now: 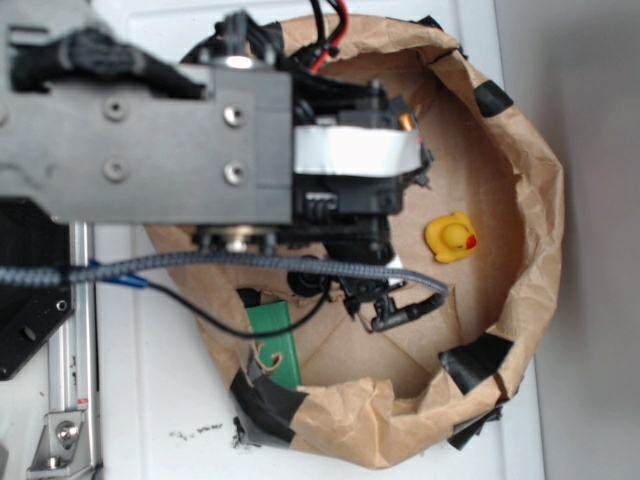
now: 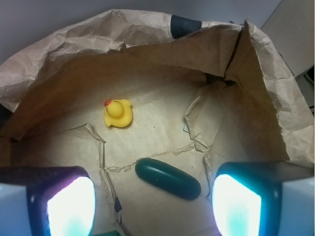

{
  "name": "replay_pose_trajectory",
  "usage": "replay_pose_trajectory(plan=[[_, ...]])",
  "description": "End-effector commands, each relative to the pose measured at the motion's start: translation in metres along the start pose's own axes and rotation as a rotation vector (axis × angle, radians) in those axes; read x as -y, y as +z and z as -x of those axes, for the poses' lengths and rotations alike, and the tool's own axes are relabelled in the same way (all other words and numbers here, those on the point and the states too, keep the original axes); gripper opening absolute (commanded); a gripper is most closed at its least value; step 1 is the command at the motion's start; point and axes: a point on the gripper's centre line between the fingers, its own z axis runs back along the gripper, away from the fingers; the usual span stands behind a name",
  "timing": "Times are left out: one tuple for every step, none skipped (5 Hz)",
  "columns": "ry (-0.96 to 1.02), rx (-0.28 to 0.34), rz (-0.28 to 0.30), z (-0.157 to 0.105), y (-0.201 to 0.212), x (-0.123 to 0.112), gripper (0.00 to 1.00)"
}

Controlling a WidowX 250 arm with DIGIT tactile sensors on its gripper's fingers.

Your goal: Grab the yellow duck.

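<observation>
Currently hand (image 2: 152,206) spread wide, grasping nothing, above dark green capsule (image 2: 168,178); yellow duck (image 2: 118,113) farther off. Risk: straight descent grabs capsule instead of duck.

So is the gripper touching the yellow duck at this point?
Apart. The wrist view shows the yellow duck lying well ahead of the open gripper, with bare paper and the dark green capsule between them.

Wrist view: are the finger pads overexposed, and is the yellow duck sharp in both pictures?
Wrist view: the two finger pads glow nearly white, blown out and blurred at the bottom edge; the yellow duck is fairly sharp, evenly lit, as is the dark green oblong. Exterior view: the duck is small but clear; the arm looks soft.
</observation>
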Motion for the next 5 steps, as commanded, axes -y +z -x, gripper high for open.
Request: replay_pose_trajectory(plan=[[0.018,0.033,0.006,-0.008,0.009,-0.007,1.00],[-0.021,0.089,0.057,-0.011,-0.012,-0.009,1.00],[0.038,0.107,0.020,-0.017,-0.032,-0.006,1.00],[0.160,0.084,-0.011,-0.024,-0.050,-0.006,1.00],[0.152,0.048,0.002,-0.037,-0.070,0.001,1.00]])
